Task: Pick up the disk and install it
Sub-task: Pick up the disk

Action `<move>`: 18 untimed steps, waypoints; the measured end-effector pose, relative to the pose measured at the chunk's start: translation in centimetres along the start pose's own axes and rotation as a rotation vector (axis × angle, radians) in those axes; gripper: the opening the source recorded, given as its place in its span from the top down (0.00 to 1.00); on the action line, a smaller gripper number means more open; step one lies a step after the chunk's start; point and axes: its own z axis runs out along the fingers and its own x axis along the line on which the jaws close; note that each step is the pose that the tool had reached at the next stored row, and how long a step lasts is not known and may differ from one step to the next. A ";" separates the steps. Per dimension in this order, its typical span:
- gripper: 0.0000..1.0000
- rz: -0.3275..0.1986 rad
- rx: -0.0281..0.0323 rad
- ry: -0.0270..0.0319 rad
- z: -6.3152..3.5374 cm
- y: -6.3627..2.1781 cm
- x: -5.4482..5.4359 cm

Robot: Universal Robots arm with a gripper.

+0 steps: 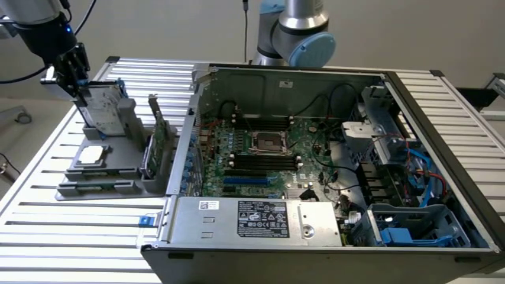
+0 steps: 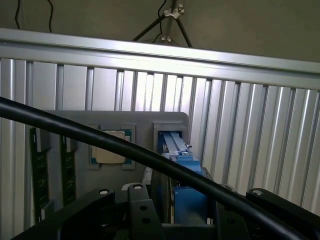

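The disk [image 1: 105, 109], silver-grey with a white label, stands on edge in the back slot of a grey holder [image 1: 118, 177] at the exterior view's left. My gripper [image 1: 75, 74] hangs at the disk's upper edge, pointing straight down. In the wrist view the disk [image 2: 186, 197] shows its blue rail, running away from the camera between my black fingers [image 2: 142, 205]. The gripper [image 2: 182, 207] is open, with one finger on each side of the disk's top and a narrow gap to it. The lower part of the disk is hidden in the slot.
The holder also carries a flat silver square piece [image 1: 91, 155] and green circuit cards [image 1: 158, 136]. An open computer case [image 1: 316, 148] fills the middle of the slatted table [image 1: 79, 236], with a blue drive cage [image 1: 418, 225] at its front right. A black cable [image 2: 100, 135] crosses the wrist view.
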 end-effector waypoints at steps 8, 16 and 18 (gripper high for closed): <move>0.53 0.000 0.0001 0.0000 0.22 0.00 0.0; 0.53 0.000 0.0002 -0.0001 0.30 0.01 0.2; 0.53 0.000 -0.0001 0.0000 0.30 0.02 0.2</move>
